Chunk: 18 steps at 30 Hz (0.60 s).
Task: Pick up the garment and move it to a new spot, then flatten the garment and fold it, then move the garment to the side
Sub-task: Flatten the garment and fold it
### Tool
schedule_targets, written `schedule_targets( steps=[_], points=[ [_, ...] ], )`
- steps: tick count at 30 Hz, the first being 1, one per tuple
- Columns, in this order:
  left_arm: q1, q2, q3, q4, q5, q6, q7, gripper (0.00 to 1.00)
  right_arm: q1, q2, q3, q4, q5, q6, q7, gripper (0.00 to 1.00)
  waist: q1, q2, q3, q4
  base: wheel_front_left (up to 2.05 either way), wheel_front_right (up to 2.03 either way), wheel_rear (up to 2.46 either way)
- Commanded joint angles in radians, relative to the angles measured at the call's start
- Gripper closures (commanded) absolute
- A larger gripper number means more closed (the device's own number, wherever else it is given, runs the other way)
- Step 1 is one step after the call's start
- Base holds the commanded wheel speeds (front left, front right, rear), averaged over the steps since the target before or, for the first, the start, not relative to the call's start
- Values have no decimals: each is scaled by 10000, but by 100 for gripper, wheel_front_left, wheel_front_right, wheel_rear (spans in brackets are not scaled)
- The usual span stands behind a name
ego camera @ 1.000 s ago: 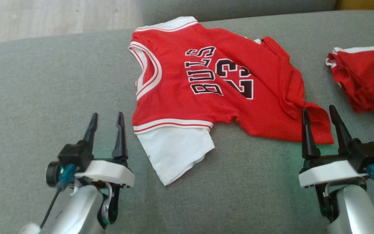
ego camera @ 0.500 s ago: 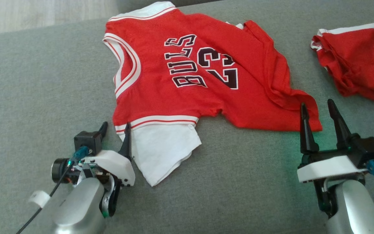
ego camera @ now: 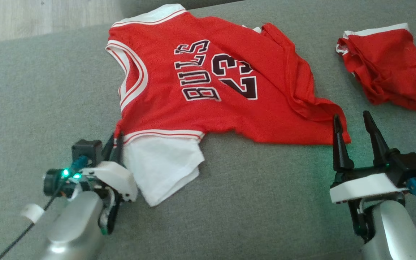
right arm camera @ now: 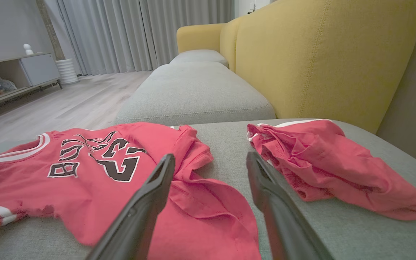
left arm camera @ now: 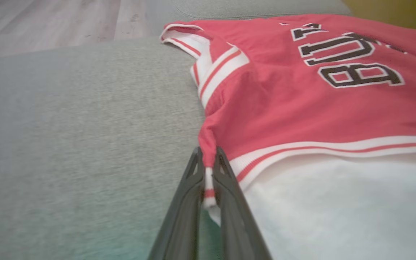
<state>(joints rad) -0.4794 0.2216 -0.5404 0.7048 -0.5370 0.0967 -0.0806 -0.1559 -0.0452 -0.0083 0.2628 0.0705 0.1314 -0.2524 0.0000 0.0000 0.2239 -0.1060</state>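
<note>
On the grey sofa cushion (ego camera: pixel 49 90) before us, the red jersey (ego camera: pixel 200 90) lies spread out with its lettering up, crumpled along its right side. A second red garment (ego camera: pixel 388 79) lies well apart to the right. We judge the jersey light, soft and limp. It will sag and bunch wherever it is not held, and thin cloth may slip from a shallow pinch, so the sound places to take hold are two corners or trimmed edges, one per hand. Our left gripper (ego camera: pixel 117 139) is closed tight on the jersey's near left corner, with a gathered twist of red cloth and striped trim clamped between the fingers (left arm camera: pixel 182 202), just beside the white panel (ego camera: pixel 161 166). Our right gripper (ego camera: pixel 352 124) is wide open and holds nothing, poised at the near right corner; whether it touches the cloth we cannot tell.
</note>
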Motion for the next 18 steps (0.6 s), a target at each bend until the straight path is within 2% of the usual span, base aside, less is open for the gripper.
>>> schedule_targets(
  steps=[1, 7, 13, 14, 15, 16, 18],
  points=[
    [-539, 420, 368, -147, 62, 44, -61, 100, -218, -51, 246, -276, 45, -7, -93, 0, 0, 0, -28, 25, 0, 0, 0],
    [-1382, 1001, 263, 259, 408, -41, 87, 100, -272, -51, 390, -244, 22, -7, -93, 0, 0, 0, -83, 105, 0, 0, 0],
    [-2419, 1319, 144, 606, 638, -278, 258, 100, -341, -51, 459, -177, -31, -7, -93, 0, 0, 0, -46, 131, 0, 0, 0],
    [-2511, 1331, 120, 673, 653, -315, 267, 66, -354, -51, 474, -162, -31, -7, -93, 0, 0, 0, -34, 126, 0, 0, 0],
    [-2580, 1327, 107, 739, 654, -338, 262, 7, -366, -51, 494, -150, -26, -7, -93, 0, 0, 0, -23, 126, 0, 0, 0],
    [-2603, 1297, 146, 824, 586, -340, 280, 0, -378, -51, 513, -138, -18, -7, -93, 0, 0, 0, -22, 131, 0, 0, 0],
    [-2551, 1240, 198, 979, 429, -397, 369, 0, -397, -51, 547, -112, 3, -7, -93, 0, 0, 0, -45, 150, 0, 0, 0]
  ],
)
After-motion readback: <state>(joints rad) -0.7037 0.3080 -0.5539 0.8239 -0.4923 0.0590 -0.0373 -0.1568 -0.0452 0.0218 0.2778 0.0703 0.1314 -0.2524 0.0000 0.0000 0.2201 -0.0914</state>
